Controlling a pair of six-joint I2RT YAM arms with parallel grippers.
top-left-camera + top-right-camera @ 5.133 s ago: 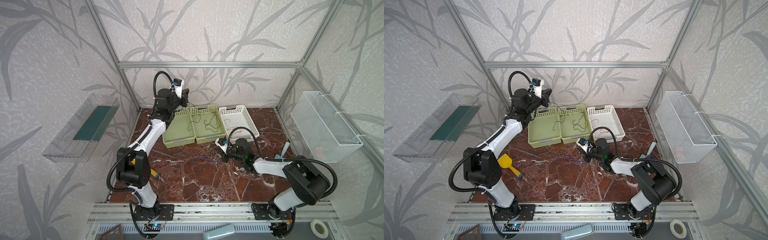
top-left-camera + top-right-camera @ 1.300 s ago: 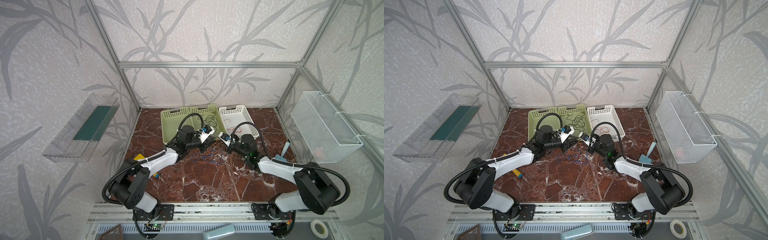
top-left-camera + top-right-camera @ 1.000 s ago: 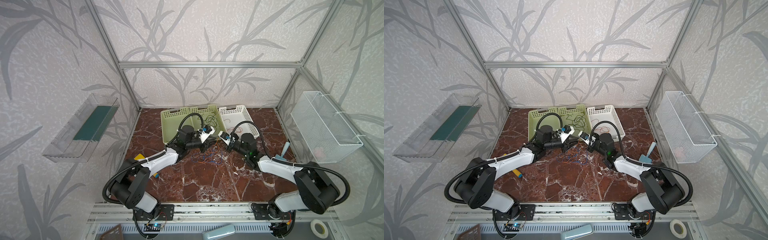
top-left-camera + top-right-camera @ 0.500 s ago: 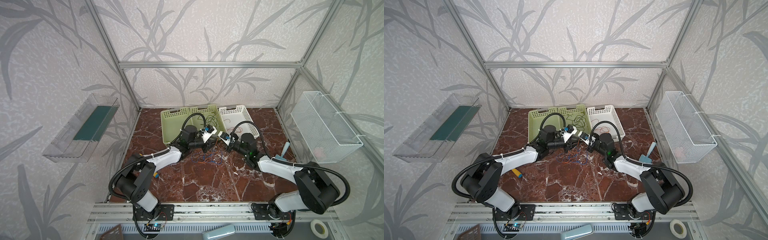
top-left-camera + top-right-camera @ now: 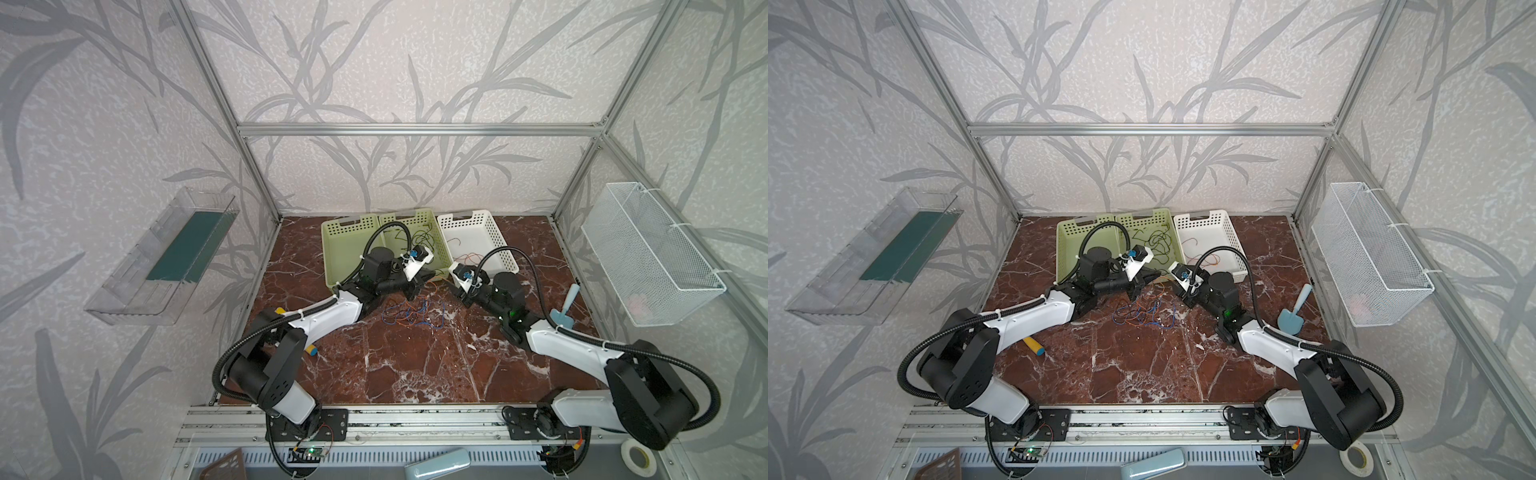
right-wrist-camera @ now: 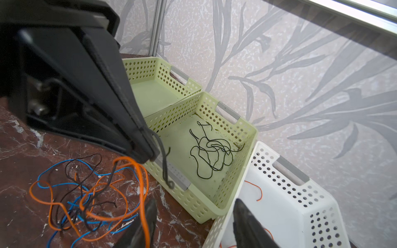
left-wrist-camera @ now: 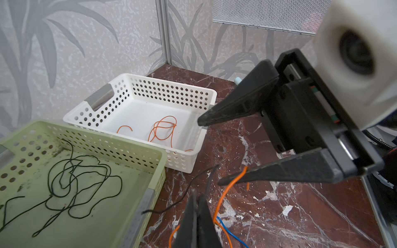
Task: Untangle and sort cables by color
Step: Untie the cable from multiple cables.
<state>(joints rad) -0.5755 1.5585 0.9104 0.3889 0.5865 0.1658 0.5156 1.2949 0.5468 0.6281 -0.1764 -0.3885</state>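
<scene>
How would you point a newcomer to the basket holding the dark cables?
Three baskets stand in a row at the back of the marble table. Take the middle green basket. The other green basket looks empty and the white basket holds orange cables; only this one holds dark cables.

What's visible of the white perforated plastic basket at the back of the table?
The white perforated plastic basket is rectangular, with round holes through its walls, a solid floor and a slot handle in its far end. It sits upright on the red-brown marble tabletop, at the end of the basket row, beside the pale green basket and angled slightly from it. Inside lie thin orange cables: one looped, others short. The open right gripper hovers by its near corner; contact unclear.
</scene>
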